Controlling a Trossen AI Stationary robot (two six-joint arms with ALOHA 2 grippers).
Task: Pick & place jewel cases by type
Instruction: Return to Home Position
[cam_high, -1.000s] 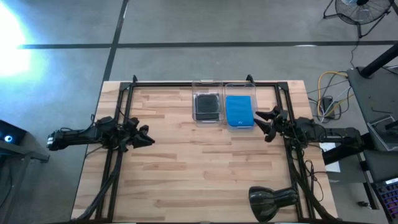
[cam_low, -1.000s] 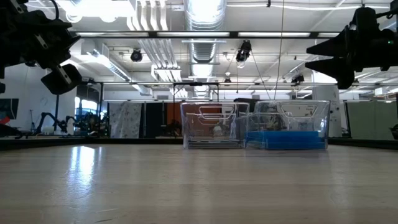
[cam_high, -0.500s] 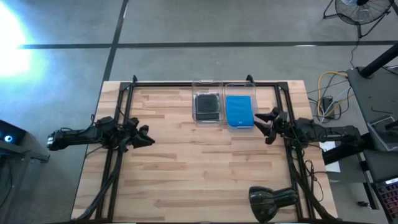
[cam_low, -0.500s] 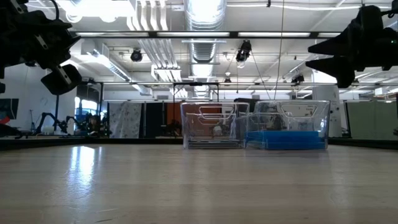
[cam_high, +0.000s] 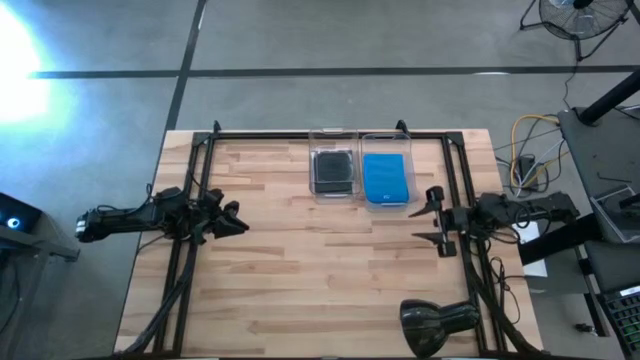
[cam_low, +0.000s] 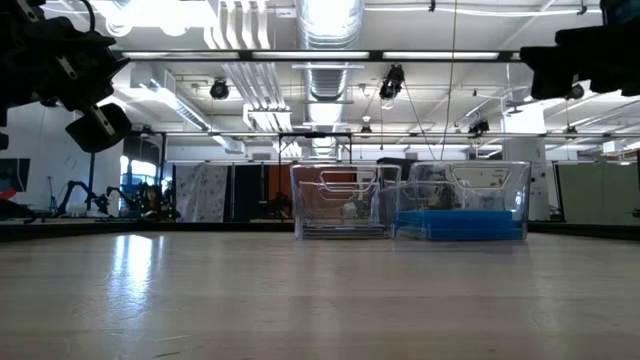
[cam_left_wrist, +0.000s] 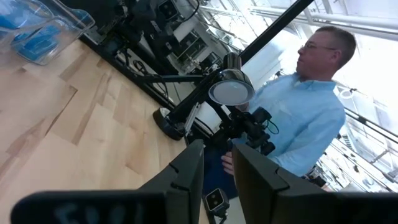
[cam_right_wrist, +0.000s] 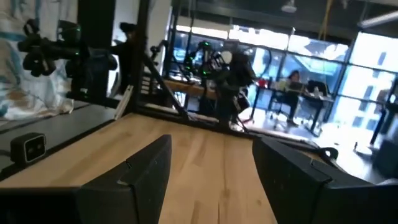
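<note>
Currently, every jewel case in view sits inside the two clear rectangular plastic bins that stand side by side at the far middle of the light wooden slatted table (cam_high: 300, 270). The left clear bin (cam_low: 340, 190) holds the black square jewel cases (cam_high: 333, 170), lying flat. The right clear bin (cam_low: 480, 185), just beside it, holds the bright blue square jewel cases (cam_high: 385, 178), also flat; from the low view they show as a thin blue layer on the bin's floor. How many cases lie in each bin cannot be told.

The left gripper (cam_high: 235, 218) hangs above the table near its left edge, well apart from both bins. Its two dark fingers (cam_left_wrist: 186, 177) point along the table with only a narrow gap between them, and nothing is in that gap. The right gripper (cam_high: 434, 216) hovers by the right edge, near the blue bin's front corner but not touching it. Its fingers (cam_right_wrist: 146, 168) are spread wide and hold nothing.

A black desk lamp (cam_high: 435, 320) stands at the table's near right corner. Beyond that corner, the left wrist view shows a person in a light blue shirt (cam_left_wrist: 298, 118) standing beside the table.
</note>
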